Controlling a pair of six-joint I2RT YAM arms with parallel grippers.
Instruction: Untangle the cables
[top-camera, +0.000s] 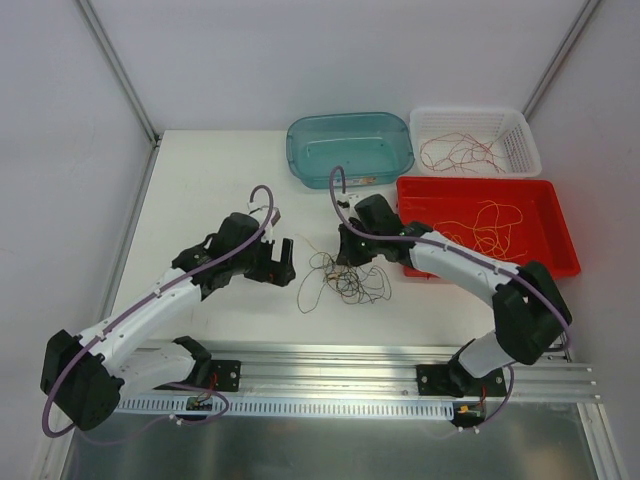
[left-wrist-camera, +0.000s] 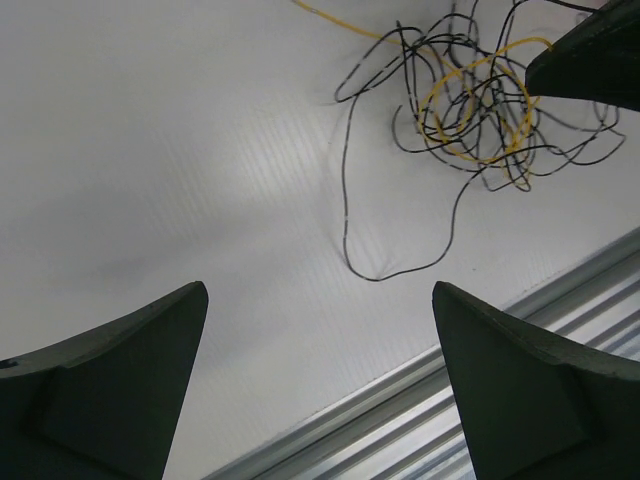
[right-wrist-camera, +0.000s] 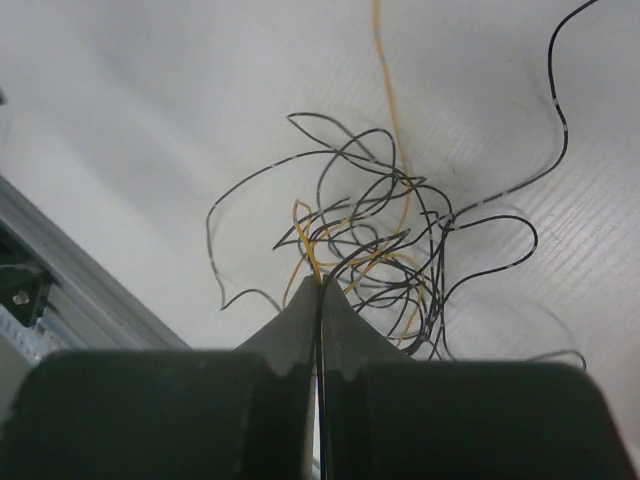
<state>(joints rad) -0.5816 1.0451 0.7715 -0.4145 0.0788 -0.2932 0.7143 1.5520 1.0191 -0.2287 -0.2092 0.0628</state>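
Right tool closed on one strand of cables, tangle just beyond tips

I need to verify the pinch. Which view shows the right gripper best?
Right wrist: the right gripper is shut on the cables at the tangle's edge. Top external shows it small, fingers unclear; left wrist shows only a dark corner of it.

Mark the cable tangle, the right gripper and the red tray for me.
cable tangle (top-camera: 349, 283): top view, the middle of the knot.
right gripper (right-wrist-camera: 321, 290): right wrist view, where its closed tips meet on a strand.
red tray (top-camera: 470, 181): top view, its far rim.
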